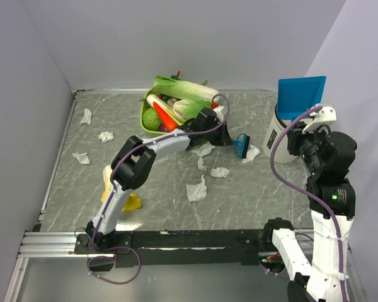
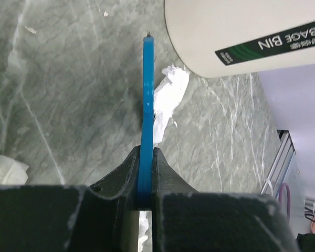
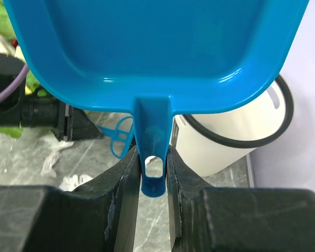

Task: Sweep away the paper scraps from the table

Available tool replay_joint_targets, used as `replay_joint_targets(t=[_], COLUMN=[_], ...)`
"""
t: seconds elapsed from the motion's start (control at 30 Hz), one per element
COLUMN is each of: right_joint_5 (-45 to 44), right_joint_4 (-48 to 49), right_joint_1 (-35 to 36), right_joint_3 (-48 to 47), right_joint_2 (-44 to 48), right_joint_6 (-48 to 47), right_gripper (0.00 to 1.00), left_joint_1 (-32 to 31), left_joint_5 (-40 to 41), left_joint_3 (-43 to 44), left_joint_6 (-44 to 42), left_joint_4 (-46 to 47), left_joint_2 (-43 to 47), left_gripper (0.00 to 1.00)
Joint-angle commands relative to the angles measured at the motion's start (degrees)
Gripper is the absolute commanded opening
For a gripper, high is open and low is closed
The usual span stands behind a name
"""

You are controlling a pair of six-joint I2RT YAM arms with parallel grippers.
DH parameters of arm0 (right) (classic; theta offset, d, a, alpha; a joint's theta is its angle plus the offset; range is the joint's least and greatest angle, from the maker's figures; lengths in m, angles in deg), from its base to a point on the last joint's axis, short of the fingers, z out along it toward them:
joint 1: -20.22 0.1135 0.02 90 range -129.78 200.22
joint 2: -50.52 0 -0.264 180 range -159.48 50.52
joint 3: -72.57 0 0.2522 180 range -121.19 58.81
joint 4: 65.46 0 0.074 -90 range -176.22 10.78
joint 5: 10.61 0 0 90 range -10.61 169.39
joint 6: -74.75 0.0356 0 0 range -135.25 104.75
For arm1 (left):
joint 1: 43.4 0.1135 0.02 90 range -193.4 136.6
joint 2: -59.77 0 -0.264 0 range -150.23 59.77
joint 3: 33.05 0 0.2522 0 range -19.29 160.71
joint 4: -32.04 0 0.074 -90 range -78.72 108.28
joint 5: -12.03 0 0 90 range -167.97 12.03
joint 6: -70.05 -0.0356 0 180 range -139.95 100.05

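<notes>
Several white paper scraps lie on the grey-green table: three at the left, such as one, and others mid-table, such as one. My left gripper is shut on a small blue brush, held edge-on just above the table, with a scrap right behind it by the white garbage bin. My right gripper is shut on the handle of a blue dustpan, held up over the bin.
A green bowl of vegetables, with a leafy cabbage on top, stands at the back centre. A yellow item lies under the left arm. A metal rail edges the table's left side, with grey walls around.
</notes>
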Motion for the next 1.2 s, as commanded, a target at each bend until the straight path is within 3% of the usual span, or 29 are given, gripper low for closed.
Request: replay_joint_targets(t=[0.0,0.27,0.37,0.47,0.57,0.67,0.77,0.9,1.1,1.17], right_joint_5=[3.2,13.7,20.7,22.6,22.3,17.2,11.1,4.8,-3.9,-7.5], right_joint_4=[-0.3,-8.2,-14.9,-23.1,-32.6,-37.2,-39.8,-39.5,-35.3,-30.8], right_joint_1=[-0.3,-0.3,-0.2,0.1,0.4,0.9,1.2,3.6,18.4,21.3], right_joint_3=[1.7,3.8,4.5,5.1,7.3,10.9,13.0,14.8,17.9,19.1], right_joint_2=[0.1,-0.9,-0.9,-1.4,-1.1,-0.7,-2.8,-7.5,-15.5,-18.0], right_joint_6=[-2.7,-10.7,-24.1,-34.4,-48.1,-58.9,-63.4,-62.7,-51.7,-43.9], right_gripper=[0.0,0.0,0.0,0.0,0.0,0.0,0.0,0.0,0.0,0.0], left_joint_1=[0.6,4.0,4.3,5.3,5.4,5.7,7.4,10.1,10.1,10.1], left_joint_5=[-2.3,0.2,2.8,-0.5,-4.0,-2.1,1.2,5.0,9.6,10.1], left_joint_3=[-4.9,-28.3,-36.5,-40.9,-38.9,-34.2,-29.3,-25.5,-16.9,-13.0], left_joint_6=[-1.4,-10.5,-17.8,-23.6,-30.2,-36.4,-41.7,-47.5,-55.1,-56.4], left_joint_4=[-1.0,-4.8,-6.2,-6.9,-12.1,-19.5,-28.5,-36.3,-46.8,-50.1], left_joint_2=[5.5,25.2,33.1,40.0,44.0,45.8,46.2,46.2,40.9,37.5], left_gripper=[0.01,0.01,0.01,0.01,0.01,0.01,0.01,0.01,0.01,0.01])
